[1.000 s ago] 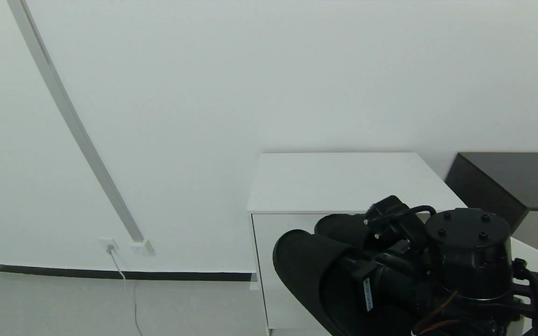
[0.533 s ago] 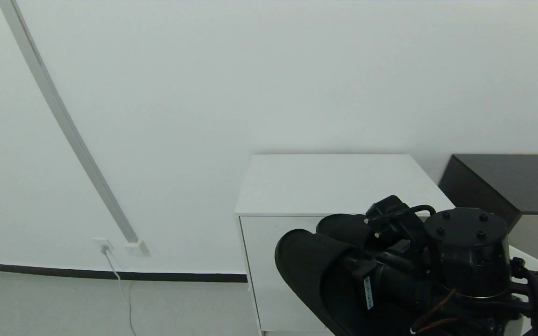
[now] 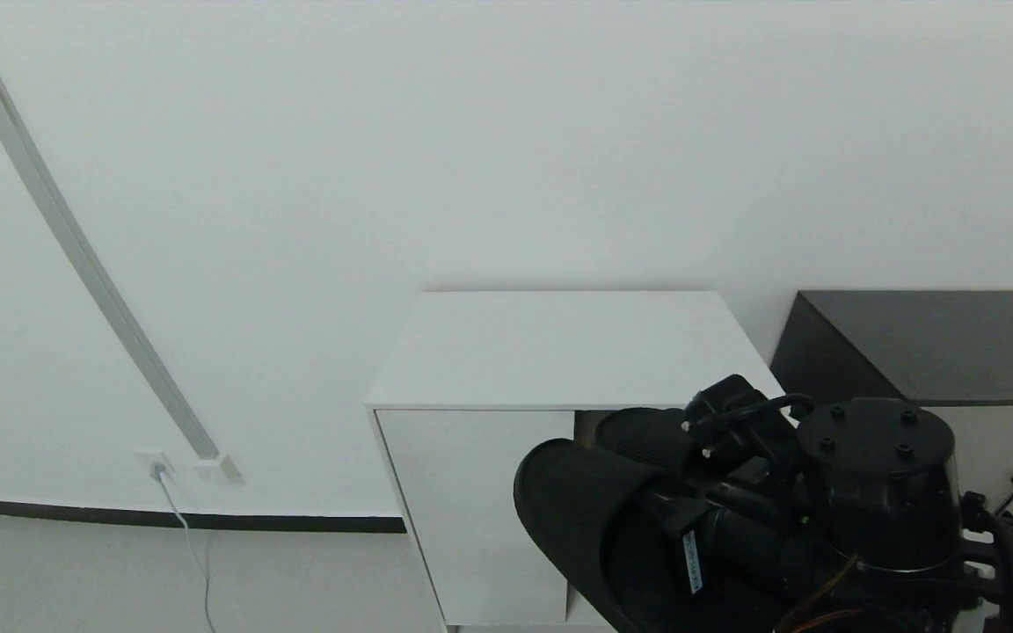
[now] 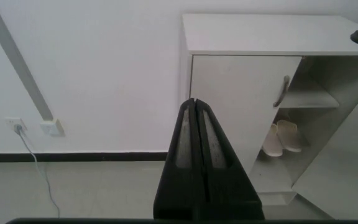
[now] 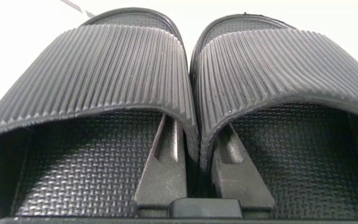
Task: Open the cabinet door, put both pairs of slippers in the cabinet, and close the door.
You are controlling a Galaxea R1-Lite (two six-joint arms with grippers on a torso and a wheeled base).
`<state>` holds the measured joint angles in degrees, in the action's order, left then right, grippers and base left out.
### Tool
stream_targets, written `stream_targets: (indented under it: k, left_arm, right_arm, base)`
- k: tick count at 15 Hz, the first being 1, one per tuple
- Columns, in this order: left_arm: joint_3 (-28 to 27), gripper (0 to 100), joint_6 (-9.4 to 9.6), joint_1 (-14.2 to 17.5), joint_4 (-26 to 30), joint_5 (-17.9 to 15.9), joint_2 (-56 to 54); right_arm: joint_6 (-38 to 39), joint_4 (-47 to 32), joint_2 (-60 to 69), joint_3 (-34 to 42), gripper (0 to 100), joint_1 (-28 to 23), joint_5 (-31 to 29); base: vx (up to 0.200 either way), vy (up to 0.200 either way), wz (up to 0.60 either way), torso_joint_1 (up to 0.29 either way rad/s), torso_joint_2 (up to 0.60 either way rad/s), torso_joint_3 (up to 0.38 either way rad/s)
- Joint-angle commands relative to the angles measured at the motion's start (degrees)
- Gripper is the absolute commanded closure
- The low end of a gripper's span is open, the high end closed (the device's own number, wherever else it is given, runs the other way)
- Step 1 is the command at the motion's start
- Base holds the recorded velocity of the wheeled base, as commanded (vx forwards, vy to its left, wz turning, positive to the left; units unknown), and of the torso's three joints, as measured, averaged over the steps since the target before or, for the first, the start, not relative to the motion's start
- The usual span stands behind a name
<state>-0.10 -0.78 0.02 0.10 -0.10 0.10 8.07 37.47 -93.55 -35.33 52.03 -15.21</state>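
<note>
Swinging rightward, the head camera has shifted the whole picture. The white cabinet now sits at lower centre instead of lower right, and a dark strip of its open compartment has come into sight; the things themselves seem unmoved. In that view the black slippers hang right of lower centre on the right arm, just below and in front of that opening. From the left wrist, the left gripper has its fingers pressed together on nothing. Beyond it one handled door is closed and the other half stands open, with pale slippers on the lower shelf. From the right wrist, the right gripper pinches the black pair's adjoining side walls. Their long axis runs along the fingers, strap ends away from the wrist. The right arm is not yet lined up to push them straight in.
</note>
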Motion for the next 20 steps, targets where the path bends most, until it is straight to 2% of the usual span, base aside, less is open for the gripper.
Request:
stream_targets:
  k: [1, 5, 20]
  left_arm:
    - [0.01, 100, -0.01, -0.02, -0.01, 0.01, -0.01]
    - [0.01, 100, -0.01, 0.06, -0.01, 0.01, -0.01]
    - [0.01, 100, 0.08, 0.06, -0.01, -0.08, -0.01]
  right_arm:
    - [0.02, 0.06, -0.23, 0.08, 100, 0.0, 0.01]
    - [0.02, 0.06, -0.32, 0.0, 100, 0.0, 0.01]
    - [-1.04, 3.66, -1.02, 1.58, 100, 0.0, 0.01]
  base:
    - [0.0, -0.2, 0.0, 0.002, 0.0, 0.007]
    - [0.0, -0.2, 0.0, 0.0, 0.01, 0.0]
    - [0.0, 0.0, 0.0, 0.0, 0.0, 0.0]
